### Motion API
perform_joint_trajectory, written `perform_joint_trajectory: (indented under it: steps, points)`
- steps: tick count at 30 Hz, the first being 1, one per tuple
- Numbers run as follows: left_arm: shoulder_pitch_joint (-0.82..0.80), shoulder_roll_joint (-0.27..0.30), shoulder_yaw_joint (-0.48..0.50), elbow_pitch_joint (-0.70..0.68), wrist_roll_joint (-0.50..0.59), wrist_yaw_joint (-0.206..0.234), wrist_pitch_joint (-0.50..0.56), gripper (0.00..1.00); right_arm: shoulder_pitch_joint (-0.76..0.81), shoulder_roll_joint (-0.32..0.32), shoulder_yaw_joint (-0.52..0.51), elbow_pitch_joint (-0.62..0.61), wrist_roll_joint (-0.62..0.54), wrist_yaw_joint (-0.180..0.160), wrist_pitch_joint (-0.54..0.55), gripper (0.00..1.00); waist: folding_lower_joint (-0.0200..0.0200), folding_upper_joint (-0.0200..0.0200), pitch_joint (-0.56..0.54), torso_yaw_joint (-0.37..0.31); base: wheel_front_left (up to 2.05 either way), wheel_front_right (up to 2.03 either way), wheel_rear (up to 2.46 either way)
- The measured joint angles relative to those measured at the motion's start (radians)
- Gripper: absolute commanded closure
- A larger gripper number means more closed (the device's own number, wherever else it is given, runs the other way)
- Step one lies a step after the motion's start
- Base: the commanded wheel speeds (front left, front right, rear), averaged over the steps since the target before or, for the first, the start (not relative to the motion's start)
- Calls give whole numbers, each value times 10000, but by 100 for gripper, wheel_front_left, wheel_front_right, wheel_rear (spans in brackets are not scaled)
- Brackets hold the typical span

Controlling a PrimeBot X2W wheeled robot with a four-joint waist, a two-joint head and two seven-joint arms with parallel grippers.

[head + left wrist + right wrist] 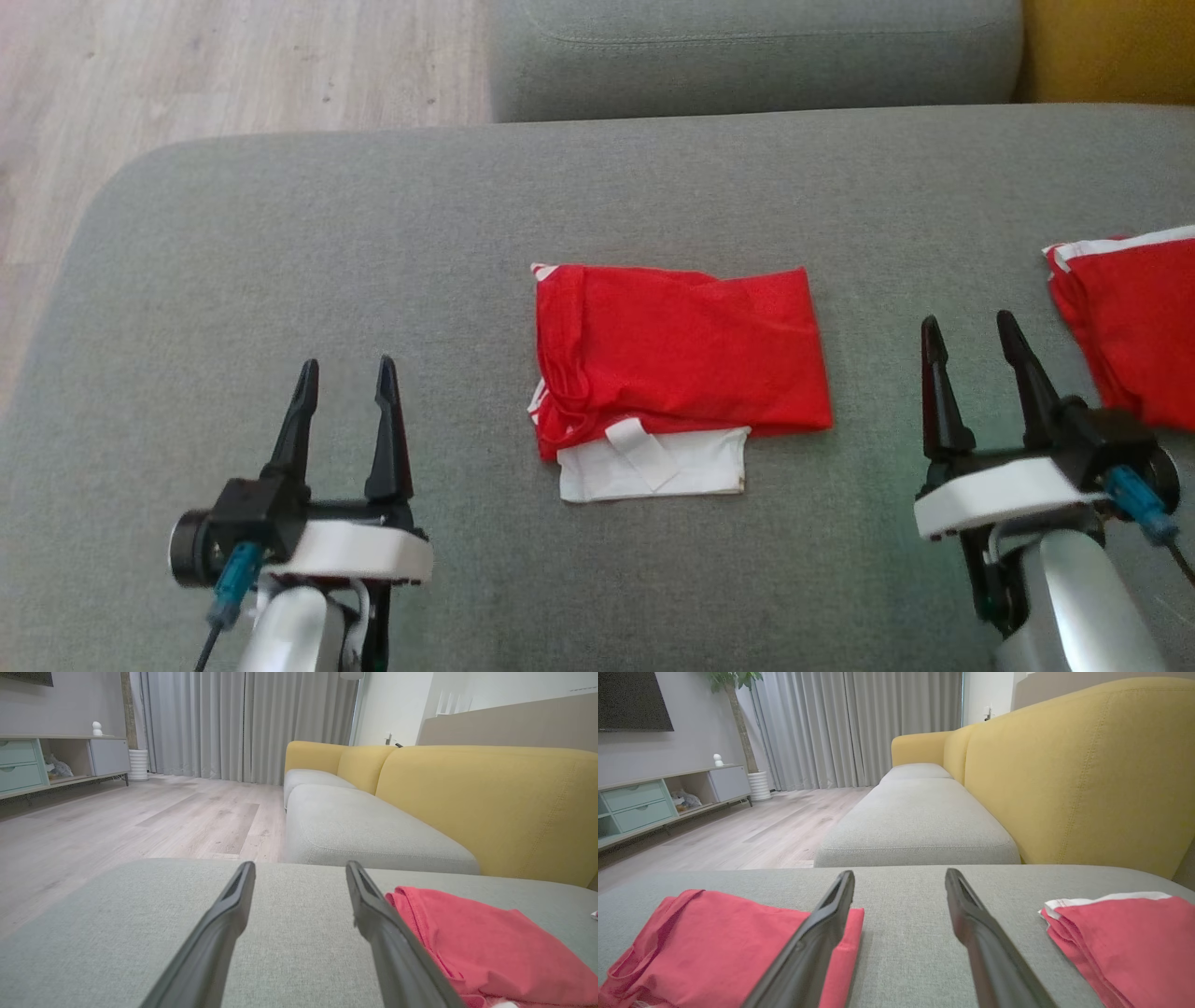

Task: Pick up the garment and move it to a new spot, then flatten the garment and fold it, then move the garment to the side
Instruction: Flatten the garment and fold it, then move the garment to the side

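1. The garment point(681, 359), a red top with a white layer point(653, 467) showing along its lower edge, lies as a folded rectangle in the middle of the head frame, flat on the grey sofa cushion point(280, 233).
2. The left claw point(347, 364) sits at the lower left of that frame, released, its fingers spread and empty, well apart from the cloth's left edge.
3. The right claw point(968, 322), at the lower right, is likewise released and holds nothing. It stands between the garment and a second red folded piece point(1130, 317) at the right edge of the frame.
4. In the right wrist frame the garment fills the lower left, and the left-hand finger crosses in front of its near corner. Whether finger and cloth touch I cannot tell.
5. Handling, as a judgement: thin knit, light, soft and limp. It is not fragile, but the stacked layers will likely slide over one another, and the cloth will sag open if lifted from one point.
6. The best hold looks to be a pinch through all layers at the two short edges, one claw at each, so the fold keeps its shape.
7. The protruding white layer is loose; gripped alone, it would probably pull out.
8. The folding looks finished, so moving the garment to the side appears to be what remains.
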Motion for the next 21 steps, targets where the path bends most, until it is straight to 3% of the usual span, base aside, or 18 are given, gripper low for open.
perform_joint_trajectory:
  steps: [12,21]
  points:
    - [87,2,77,15,6,73,-2,0,245,27,0,-182,207,0,0,0,1,0,146,-17,0,0,0]
    - [-159,2,-86,17,25,69,0,0,-783,29,13,1097,307,0,230,0,2,0,588,371,0,0,0]
